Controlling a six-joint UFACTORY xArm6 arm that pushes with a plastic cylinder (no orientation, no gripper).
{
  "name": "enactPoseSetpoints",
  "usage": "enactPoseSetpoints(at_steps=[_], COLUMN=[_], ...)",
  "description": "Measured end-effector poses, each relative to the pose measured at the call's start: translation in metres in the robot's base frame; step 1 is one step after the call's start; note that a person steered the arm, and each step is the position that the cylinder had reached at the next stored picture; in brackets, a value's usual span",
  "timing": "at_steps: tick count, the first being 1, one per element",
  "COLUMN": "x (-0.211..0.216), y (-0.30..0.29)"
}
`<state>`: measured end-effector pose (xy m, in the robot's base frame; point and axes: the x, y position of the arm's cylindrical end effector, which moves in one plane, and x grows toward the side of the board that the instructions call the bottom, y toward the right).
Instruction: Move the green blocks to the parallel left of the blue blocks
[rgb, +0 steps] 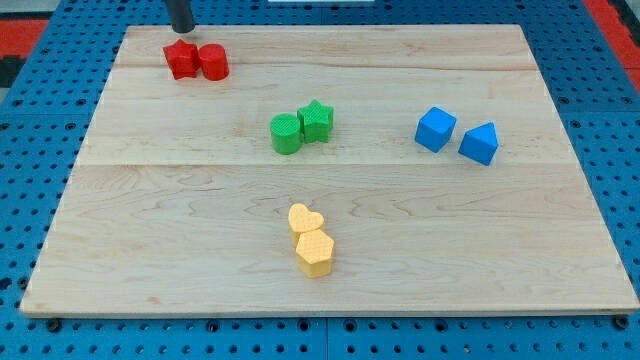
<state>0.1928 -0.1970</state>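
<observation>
The rod is being cut off by the view's top edge, so only its lower part is showing; my tip (183, 29) is resting just above the red blocks (197, 61), with nothing gripped or pushed; the green cylinder (286, 134) and green star (317, 121) are sitting touching on the wooden board (150, 200), well left of the blue cube (435, 130) and blue wedge-like block (480, 143); the yellow blocks (311, 240) are lying near the bottom

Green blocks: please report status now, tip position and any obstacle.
My tip at the view's top left, just above the red blocks. Green blocks together mid-board, left of the blue blocks. Nothing between them.
</observation>
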Motion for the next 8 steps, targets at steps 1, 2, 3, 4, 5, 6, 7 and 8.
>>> enactPoseSetpoints(at_steps=[1, 2, 3, 4, 5, 6, 7, 8], x=[0.0, 0.0, -0.001, 0.0, 0.028, 0.095, 0.159, 0.205], y=[0.0, 0.0, 0.022, 0.076, 0.159, 0.229, 0.246, 0.189])
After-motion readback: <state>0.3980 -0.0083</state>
